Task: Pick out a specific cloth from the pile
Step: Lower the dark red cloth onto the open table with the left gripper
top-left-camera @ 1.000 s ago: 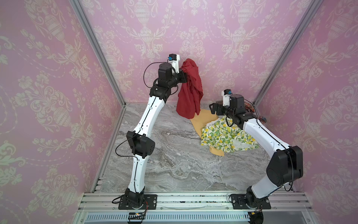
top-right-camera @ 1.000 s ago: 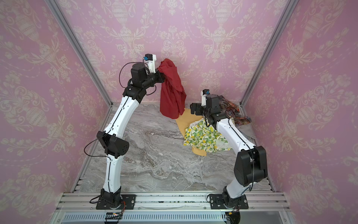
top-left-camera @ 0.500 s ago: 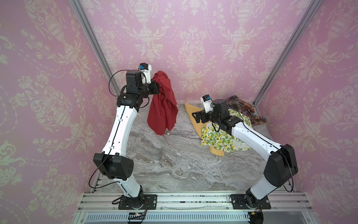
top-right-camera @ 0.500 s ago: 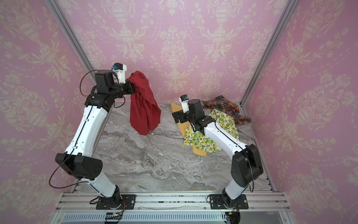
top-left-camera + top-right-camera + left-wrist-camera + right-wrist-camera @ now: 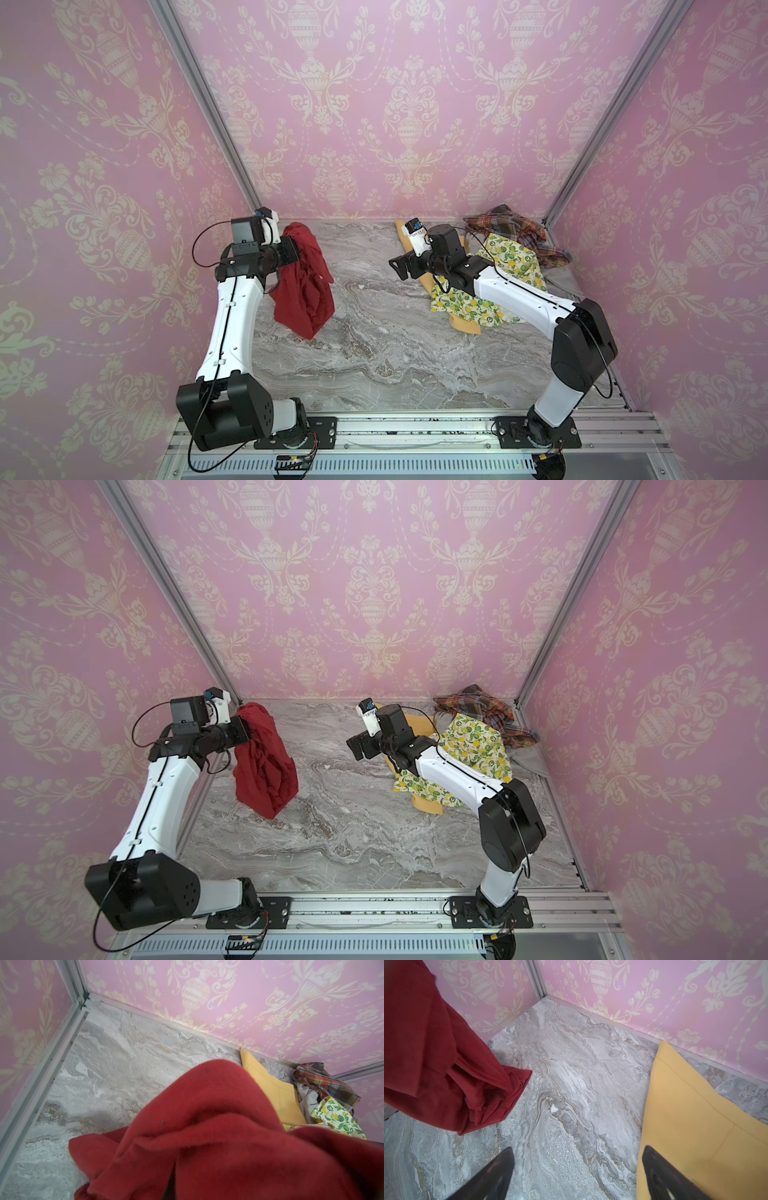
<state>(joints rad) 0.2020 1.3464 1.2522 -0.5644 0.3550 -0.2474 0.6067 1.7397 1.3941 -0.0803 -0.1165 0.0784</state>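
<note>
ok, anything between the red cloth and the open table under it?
Nothing visible. The left gripper holds the red cloth clear of the pile; only bare marble table lies below. The right gripper is open, empty.

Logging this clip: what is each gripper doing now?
Left gripper: shut on the red cloth, which hangs from it.
Right gripper: open, empty.

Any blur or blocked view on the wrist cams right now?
Left wrist view: the red cloth fills the lower frame, soft and out of focus, hiding the gripper. Right wrist view: sharp tabletop, but the fingertips are blurred.
</note>
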